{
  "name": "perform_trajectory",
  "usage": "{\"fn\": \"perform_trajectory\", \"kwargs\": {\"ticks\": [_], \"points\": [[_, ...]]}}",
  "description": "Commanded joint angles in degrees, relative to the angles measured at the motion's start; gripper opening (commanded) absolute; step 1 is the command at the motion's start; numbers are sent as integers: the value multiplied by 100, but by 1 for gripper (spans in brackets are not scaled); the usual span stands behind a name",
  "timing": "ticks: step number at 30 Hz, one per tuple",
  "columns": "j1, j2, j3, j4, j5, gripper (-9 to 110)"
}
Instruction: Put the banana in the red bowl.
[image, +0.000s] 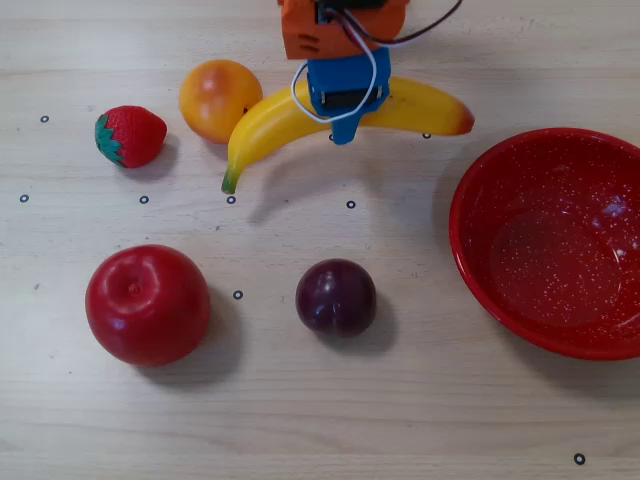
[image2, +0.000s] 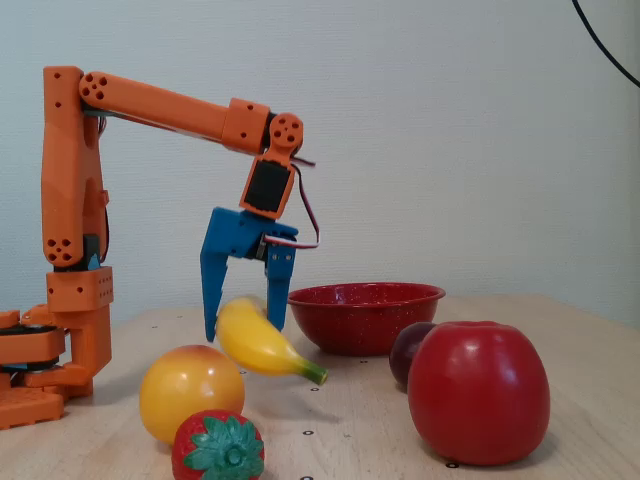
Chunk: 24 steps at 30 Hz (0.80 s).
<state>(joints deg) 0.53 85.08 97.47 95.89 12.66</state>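
Orange arm (image2: 160, 100) reaching from the left of the fixed view, blue gripper (image2: 240, 325) clamped across the middle of the banana (image2: 255, 340). Banana lifted clear of the wooden table (image: 400, 420), tilted, green stem end lowest. In the overhead view, banana (image: 270, 120) near the top edge, reddish end pointing right toward the red bowl (image: 480, 270). Red bowl (image2: 365, 315) empty, sitting at the right edge of the overhead view, apart from the banana, with bare table between. Orange fruit (image: 219, 98) just beside the banana's stem half; contact unclear. Strawberry (image: 130, 136) further left. Apple (image: 147, 303) and plum (image: 336, 296) lower down, well apart from the banana. Wide bare table along the bottom.
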Motion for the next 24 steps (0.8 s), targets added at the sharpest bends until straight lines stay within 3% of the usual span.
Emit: {"fn": "perform_trajectory", "kwargs": {"ticks": [1,11,24], "points": [[-123,686,-712,360,88,0],[387,800,-1854,703,-299,0],[1758,782,-3006,-369,-615,0]]}}
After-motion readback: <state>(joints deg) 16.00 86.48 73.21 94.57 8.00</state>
